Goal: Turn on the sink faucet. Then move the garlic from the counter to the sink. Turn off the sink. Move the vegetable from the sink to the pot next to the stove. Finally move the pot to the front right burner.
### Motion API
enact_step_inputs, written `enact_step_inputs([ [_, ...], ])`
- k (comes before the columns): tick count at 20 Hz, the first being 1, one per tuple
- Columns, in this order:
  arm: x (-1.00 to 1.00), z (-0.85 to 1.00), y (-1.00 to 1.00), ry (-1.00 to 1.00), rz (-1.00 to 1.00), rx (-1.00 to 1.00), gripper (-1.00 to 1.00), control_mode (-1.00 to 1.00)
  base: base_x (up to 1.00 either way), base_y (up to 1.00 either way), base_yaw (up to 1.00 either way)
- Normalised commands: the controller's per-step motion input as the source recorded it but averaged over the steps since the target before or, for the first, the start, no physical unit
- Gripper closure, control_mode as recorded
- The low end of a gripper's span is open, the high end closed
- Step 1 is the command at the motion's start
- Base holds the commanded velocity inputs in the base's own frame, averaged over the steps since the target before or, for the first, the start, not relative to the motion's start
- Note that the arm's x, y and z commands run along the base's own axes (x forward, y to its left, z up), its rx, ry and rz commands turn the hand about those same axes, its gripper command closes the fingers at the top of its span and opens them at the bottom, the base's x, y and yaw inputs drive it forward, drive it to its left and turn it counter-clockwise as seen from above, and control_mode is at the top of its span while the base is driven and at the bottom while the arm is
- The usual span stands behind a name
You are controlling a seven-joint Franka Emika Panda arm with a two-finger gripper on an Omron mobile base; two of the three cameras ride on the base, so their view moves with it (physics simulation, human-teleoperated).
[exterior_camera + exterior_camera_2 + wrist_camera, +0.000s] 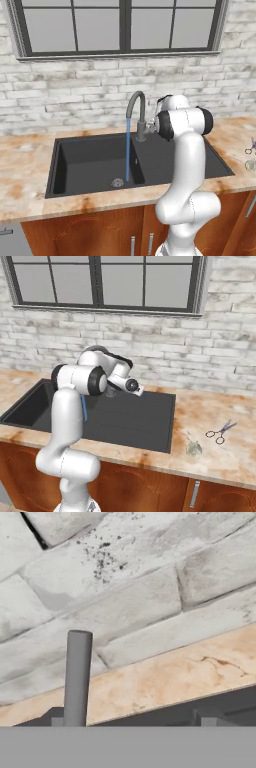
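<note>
Water runs in a thin blue stream [128, 150] from the dark gooseneck sink faucet [135, 106] into the black sink [85, 160], landing near the round drain [117, 182]. My arm bends over the drainboard, its hand tucked close to the faucet's base on its right side. In the hand view my gripper [132, 722] is open, fingertips [57, 722] wide apart, and the faucet's grey stem [77, 677] stands just inside the left one, nothing gripped. The small pale garlic [192, 447] lies on the counter [210, 456] right of the sink, also at the right edge [251, 165].
A pair of scissors [221, 431] lies on the counter just behind the garlic. A brick wall and window close off the back. The flat black drainboard [145, 421] stretches between the faucet and the garlic. Wooden cabinets run below the counter's front edge.
</note>
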Motion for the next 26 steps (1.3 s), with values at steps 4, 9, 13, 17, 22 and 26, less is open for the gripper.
enact_step_inputs([
  [4, -0.23, 0.39, -0.13, 0.0, -0.04, 0.0, -1.0, -1.0, 0.0, 0.0, 0.0],
  [9, -0.06, 0.25, -0.04, 0.0, -0.05, 0.0, -1.0, -1.0, 0.0, 0.0, 0.0],
  [13, 0.0, 0.02, -0.07, -0.05, 0.0, 0.01, -1.0, -1.0, 0.0, 0.0, 0.0],
  [17, -0.09, 0.28, -0.22, -0.02, -0.02, 0.05, -1.0, -1.0, 0.0, 0.0, 0.0],
  [22, -0.38, 0.5, -0.24, 0.0, -0.02, 0.04, -1.0, -1.0, 0.0, 0.0, 0.0],
  [26, -0.58, 0.65, -0.15, 0.0, -0.01, 0.03, -1.0, -1.0, 0.0, 0.0, 0.0],
])
